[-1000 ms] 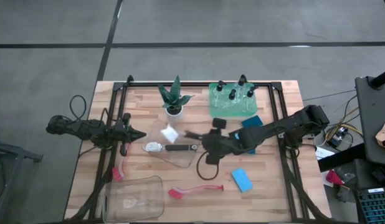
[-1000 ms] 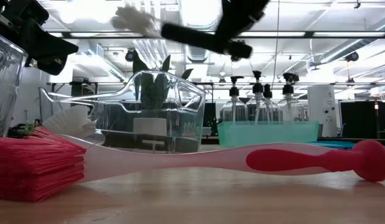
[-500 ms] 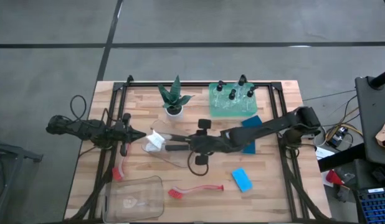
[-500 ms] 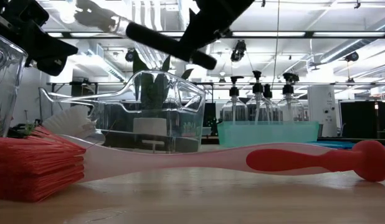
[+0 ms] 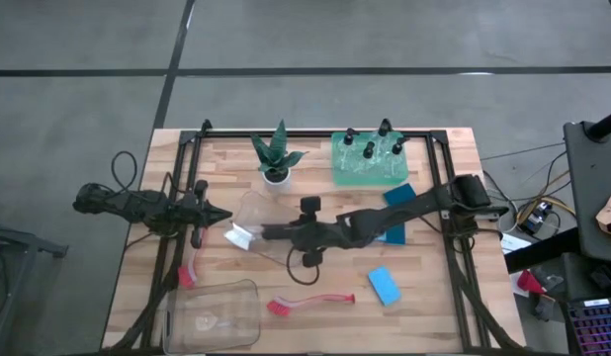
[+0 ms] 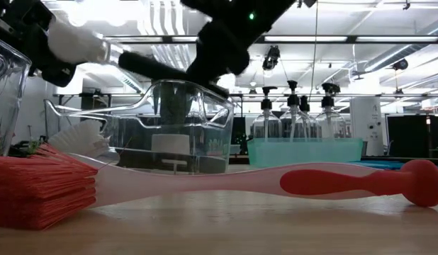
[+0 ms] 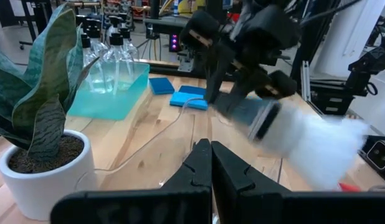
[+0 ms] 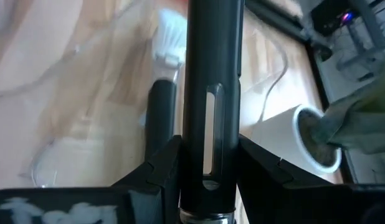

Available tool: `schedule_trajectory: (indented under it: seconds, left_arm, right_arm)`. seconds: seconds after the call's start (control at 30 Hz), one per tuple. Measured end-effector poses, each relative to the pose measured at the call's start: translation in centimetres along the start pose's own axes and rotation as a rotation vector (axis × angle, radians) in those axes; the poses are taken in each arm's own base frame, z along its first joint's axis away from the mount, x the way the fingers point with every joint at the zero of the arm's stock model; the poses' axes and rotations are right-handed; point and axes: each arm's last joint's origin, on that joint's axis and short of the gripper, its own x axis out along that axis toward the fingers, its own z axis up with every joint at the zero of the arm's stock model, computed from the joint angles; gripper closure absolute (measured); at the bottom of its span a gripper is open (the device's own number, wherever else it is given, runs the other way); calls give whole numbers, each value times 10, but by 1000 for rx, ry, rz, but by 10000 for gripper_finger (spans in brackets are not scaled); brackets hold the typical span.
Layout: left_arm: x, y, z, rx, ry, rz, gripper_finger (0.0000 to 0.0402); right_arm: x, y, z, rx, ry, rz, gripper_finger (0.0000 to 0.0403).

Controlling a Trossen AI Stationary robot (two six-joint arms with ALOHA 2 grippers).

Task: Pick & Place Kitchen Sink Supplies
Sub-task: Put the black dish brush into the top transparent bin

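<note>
We see a black-handled brush [image 5: 264,233] with a white head held level above the clear bin [image 5: 276,229] at mid-table, its head pointing toward the left arm. The right gripper [image 5: 298,233] is clamped on its handle. A second such brush [image 8: 162,106] lies inside that bin. The left gripper [image 5: 218,213] waits at the table's left side, fingers pressed together, near the brush head

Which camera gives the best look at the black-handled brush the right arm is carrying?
The low view: the brush shows whole, white head to black handle, in the right gripper. The high view shows it small above the clear bin. The right wrist view shows only the handle; the left wrist view a blurred head.
</note>
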Motion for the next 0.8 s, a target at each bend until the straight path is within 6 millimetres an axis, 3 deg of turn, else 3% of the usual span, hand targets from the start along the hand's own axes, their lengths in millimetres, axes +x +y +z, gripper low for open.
schedule_trajectory:
  seconds: [0.37,0.8]
  left_arm:
    - [0,0,-1,2,6,1,401]
    - [0,0,-1,3,9,1,401]
  right_arm:
    - [32,0,-7,62,78,-21,274]
    - [40,-24,-20,235,179,-60,274]
